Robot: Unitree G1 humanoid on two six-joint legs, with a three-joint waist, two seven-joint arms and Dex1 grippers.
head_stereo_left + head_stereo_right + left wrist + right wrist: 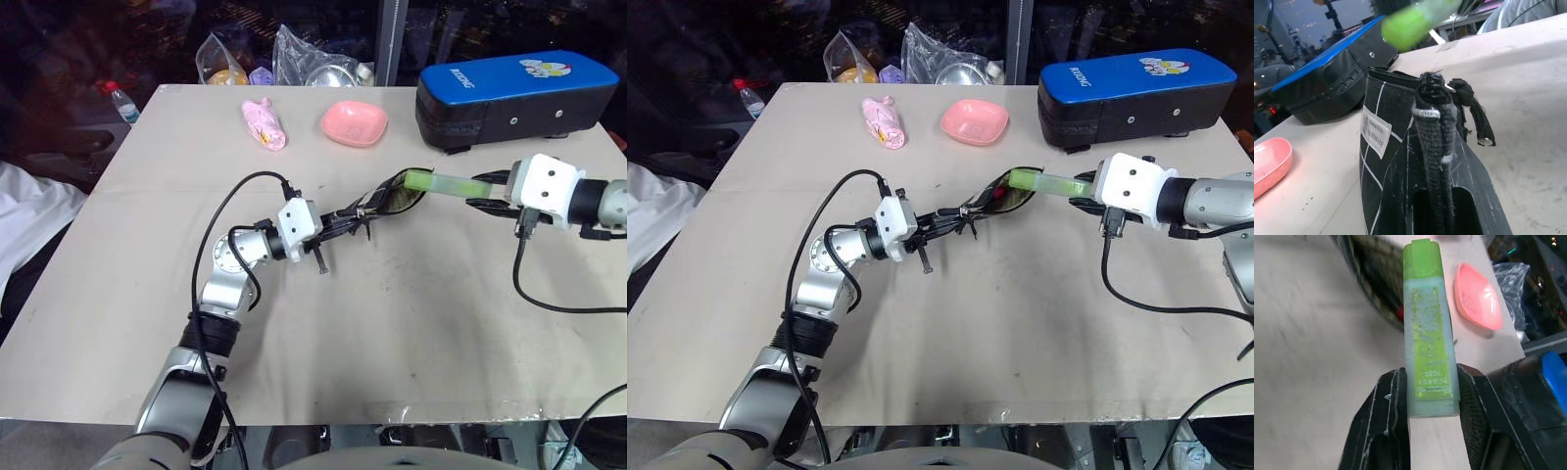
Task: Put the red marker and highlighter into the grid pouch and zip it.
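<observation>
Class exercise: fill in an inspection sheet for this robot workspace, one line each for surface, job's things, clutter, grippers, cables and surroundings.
Surface: beige table, scuffed.
Job's things: highlighter held cap-first at the open mouth of the grid pouch; a bit of red inside the pouch, probably the red marker.
Clutter: pink dish, pink soft item, blue-topped case.
Grippers: left gripper shut on the pouch's edge; right gripper shut on the highlighter.
Cables: black cables loop off both wrists.
Surroundings: plastic bags, bottle behind.

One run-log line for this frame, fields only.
left gripper: shut on grid pouch | right gripper: shut on highlighter, cap at pouch mouth | zip: open
</observation>
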